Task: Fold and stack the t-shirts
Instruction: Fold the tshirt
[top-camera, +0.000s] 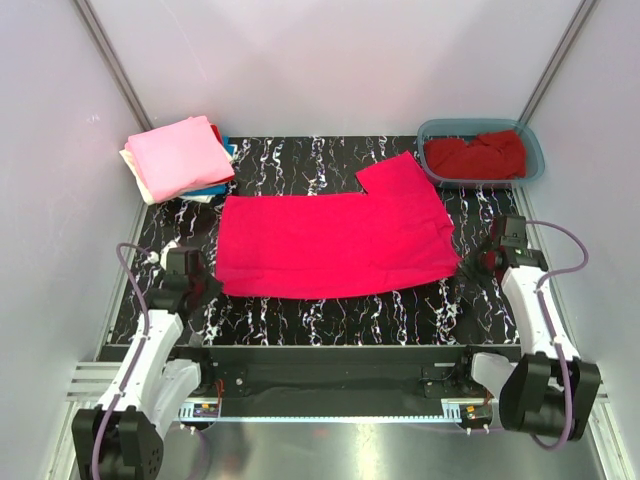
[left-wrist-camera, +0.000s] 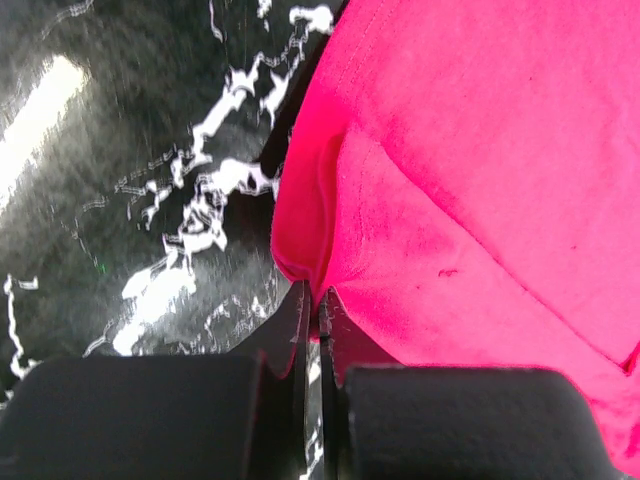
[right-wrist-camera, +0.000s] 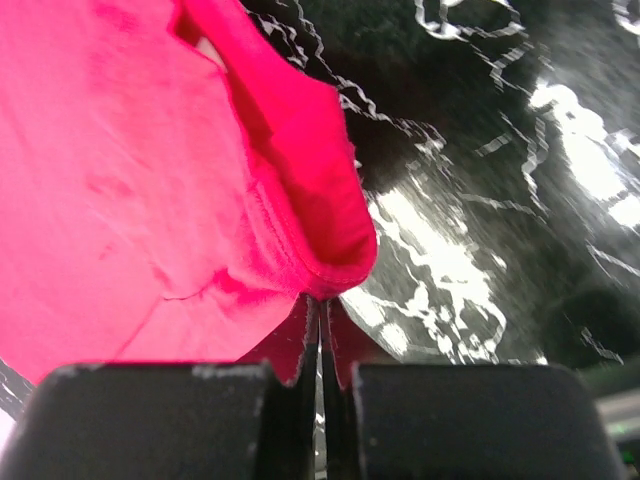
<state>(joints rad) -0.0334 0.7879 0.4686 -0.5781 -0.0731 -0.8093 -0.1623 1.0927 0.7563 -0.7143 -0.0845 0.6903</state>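
A bright pinkish-red t-shirt (top-camera: 330, 240) lies spread across the middle of the black marbled table, one sleeve pointing to the far right. My left gripper (top-camera: 207, 287) is shut on its near left corner (left-wrist-camera: 300, 262). My right gripper (top-camera: 466, 266) is shut on its near right corner (right-wrist-camera: 335, 265). A folded stack with a light pink shirt (top-camera: 180, 155) on top, and cream, blue and red edges below, sits at the far left. A darker red shirt (top-camera: 478, 155) lies crumpled in the teal tub.
The teal plastic tub (top-camera: 535, 150) stands at the far right corner. White walls close in the table on three sides. A metal rail (top-camera: 330, 355) runs along the near edge between the arm bases.
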